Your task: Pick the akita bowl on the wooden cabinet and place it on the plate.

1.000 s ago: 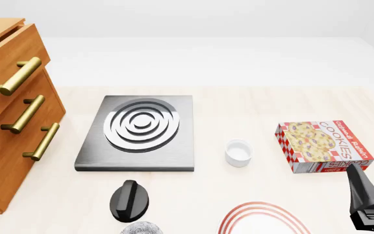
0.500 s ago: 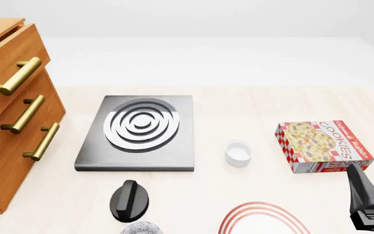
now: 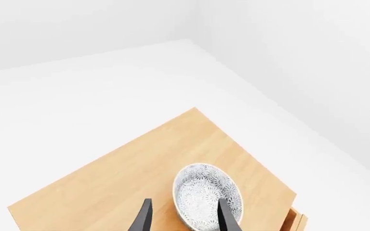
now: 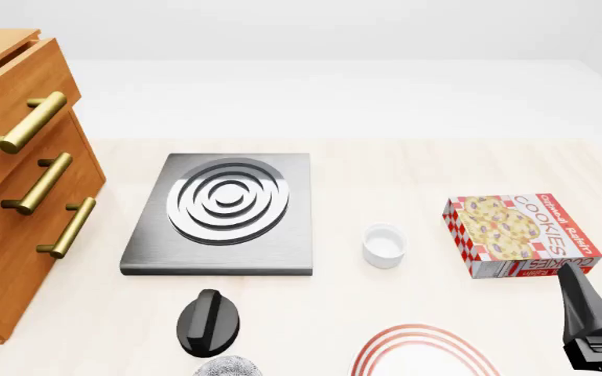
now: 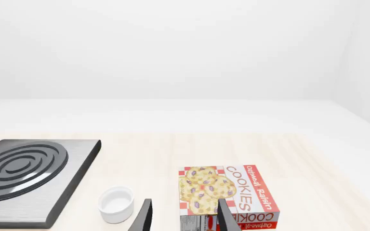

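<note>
akita bowl on wooden cabinet

Plain white walls (pale floor).

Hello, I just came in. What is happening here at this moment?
A two-arm robot in a simulation is about to move a bowl. The left gripper hangs open over the akita bowl, which sits on top of the wooden cabinet, not yet grasped. The plate waits at the table's near edge. The right gripper is open and holds nothing, pointing toward the cookie box and a small white cup.
</note>
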Robot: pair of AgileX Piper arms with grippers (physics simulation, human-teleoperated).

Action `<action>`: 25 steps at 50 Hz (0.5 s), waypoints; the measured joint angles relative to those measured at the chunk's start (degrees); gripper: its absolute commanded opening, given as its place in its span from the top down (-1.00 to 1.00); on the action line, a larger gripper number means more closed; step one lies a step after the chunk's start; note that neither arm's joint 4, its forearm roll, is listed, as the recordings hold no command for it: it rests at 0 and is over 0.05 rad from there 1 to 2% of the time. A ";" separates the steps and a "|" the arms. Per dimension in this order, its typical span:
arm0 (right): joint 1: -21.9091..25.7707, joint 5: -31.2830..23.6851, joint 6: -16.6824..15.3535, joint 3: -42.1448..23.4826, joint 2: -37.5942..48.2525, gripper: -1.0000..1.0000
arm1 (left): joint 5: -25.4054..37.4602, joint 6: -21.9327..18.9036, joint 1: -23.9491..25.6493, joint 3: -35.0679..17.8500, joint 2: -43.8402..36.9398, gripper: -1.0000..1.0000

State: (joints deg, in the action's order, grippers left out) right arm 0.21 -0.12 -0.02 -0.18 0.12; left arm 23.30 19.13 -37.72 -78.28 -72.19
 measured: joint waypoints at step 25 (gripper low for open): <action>0.00 0.00 0.00 0.00 0.00 -1.00 | -1.57 0.83 0.41 1.31 -1.72 -1.00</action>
State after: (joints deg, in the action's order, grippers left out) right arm 0.20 -0.12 -0.02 -0.18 0.12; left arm 21.73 19.95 -37.31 -76.97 -73.92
